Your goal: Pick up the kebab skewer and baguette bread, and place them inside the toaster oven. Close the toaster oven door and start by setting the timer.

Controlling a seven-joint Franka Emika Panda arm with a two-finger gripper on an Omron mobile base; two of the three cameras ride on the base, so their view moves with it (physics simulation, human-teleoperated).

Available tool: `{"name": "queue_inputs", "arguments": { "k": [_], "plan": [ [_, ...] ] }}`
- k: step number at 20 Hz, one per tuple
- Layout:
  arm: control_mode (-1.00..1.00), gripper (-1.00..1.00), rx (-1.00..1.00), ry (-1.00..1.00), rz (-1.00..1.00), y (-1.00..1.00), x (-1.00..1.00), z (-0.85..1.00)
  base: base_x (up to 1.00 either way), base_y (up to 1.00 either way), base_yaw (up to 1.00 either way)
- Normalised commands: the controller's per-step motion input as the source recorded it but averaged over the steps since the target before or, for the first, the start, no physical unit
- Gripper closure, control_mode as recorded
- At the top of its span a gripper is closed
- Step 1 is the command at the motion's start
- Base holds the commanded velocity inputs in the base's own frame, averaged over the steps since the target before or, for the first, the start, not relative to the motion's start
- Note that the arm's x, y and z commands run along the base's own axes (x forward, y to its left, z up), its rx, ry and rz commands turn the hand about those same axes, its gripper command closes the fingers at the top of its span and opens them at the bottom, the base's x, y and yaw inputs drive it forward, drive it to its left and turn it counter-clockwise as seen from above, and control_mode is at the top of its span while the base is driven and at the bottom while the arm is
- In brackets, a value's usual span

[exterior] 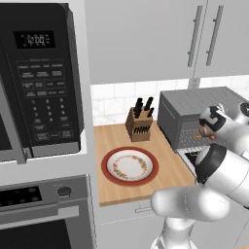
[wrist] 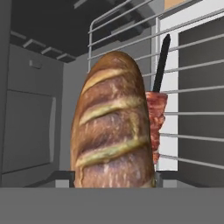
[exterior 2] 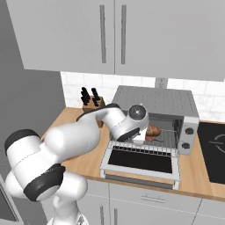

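Wooden counter (exterior: 168,177) of light butcher-block colour runs under plain grey wall cabinets (exterior 2: 145,35) with long bar handles, and behind it is a backsplash of white tiles (exterior: 114,104). On this counter stands the grey metal toaster oven (exterior 2: 154,101) with its ribbed top. The wide dark glass toaster oven door (exterior 2: 140,161) in its silver-grey frame is folded down flat toward the robot. To the left of the oven is a brown wooden knife block (exterior: 139,125) with black handles, and nearer the front edge lies a round white plate (exterior: 130,166) with a red rim. At the far left hang a large black microwave (exterior: 41,78) with a keypad and, below it, a built-in steel oven (exterior: 46,214). To the right of the toaster oven a black cooktop (exterior 2: 213,151) is set into the counter.

The two-finger gripper (wrist: 113,178) reaches into the oven opening. In the hand view the short brown baguette bread (wrist: 113,135) with its diagonal score marks stands between the fingers, which seem to clasp its near end. Just beside the loaf, on the wire rack (wrist: 192,118), lies the kebab skewer (wrist: 156,118) with reddish-brown chunks and a dark tip.
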Motion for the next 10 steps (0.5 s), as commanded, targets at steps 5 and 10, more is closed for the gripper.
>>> {"name": "queue_inputs", "arguments": {
  "k": [5, 10],
  "plan": [
    [-1.00, 1.00, 0.00, 0.00, 0.00, 0.00, 0.22, -0.03, 0.00, 0.00, 0.00],
    [-1.00, 1.00, 0.00, 0.00, 0.00, 0.00, 0.17, -0.09, 0.00, 0.00, 0.00]
  ]
}}
